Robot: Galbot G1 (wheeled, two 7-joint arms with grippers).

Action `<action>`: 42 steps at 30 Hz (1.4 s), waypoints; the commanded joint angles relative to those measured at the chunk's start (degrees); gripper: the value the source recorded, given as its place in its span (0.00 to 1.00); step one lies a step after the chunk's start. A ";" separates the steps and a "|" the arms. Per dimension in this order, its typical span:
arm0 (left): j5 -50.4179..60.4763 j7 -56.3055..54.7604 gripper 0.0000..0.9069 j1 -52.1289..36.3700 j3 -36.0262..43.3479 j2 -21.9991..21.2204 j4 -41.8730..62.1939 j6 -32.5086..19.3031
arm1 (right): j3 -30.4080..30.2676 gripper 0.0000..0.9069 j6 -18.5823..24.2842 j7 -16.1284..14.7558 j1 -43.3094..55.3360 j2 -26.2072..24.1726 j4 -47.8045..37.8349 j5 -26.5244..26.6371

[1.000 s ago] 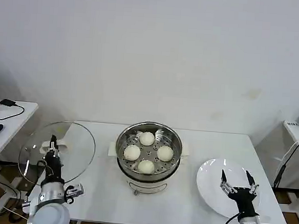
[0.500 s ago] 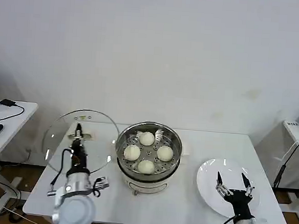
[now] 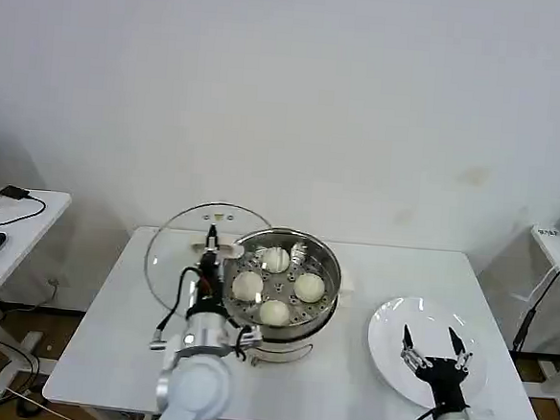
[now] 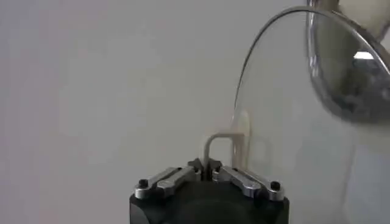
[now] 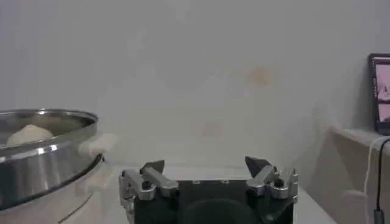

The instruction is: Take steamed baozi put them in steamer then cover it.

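My left pincer (image 3: 210, 246) is clenched on the glass lid's (image 3: 176, 251) handle, holding it upright at the steamer's (image 3: 279, 280) nine o'clock rim. Four baozi (image 3: 277, 286) sit inside. My right pincer (image 3: 435, 343) hangs released over the plate (image 3: 390, 357).

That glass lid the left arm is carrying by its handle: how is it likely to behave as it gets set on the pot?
The glass lid is probably rigid but breakable, so it should land gently on the steamer. The left gripper is shut on the small handle alone, so the wide disc may swing or tilt. It now overlaps only the pot's left rim, and off-centre it might slide.
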 commanded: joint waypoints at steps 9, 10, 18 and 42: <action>7.38 6.28 0.00 -8.12 8.94 -12.35 12.95 2.07 | -0.21 1.00 -2.88 0.48 2.77 -0.56 -1.56 -0.25; 7.92 7.05 0.00 -8.89 9.08 -12.55 14.01 2.14 | -0.29 1.00 -3.11 0.52 3.12 -0.54 -1.76 -0.57; 6.57 7.13 0.00 -10.03 8.20 -12.44 17.60 2.60 | -2.14 1.00 -3.41 0.47 3.76 -0.81 -2.68 -1.20; 3.22 8.30 0.00 -9.69 9.02 -12.78 17.76 4.32 | -3.00 1.00 -2.61 0.36 3.81 -0.23 -3.25 -2.77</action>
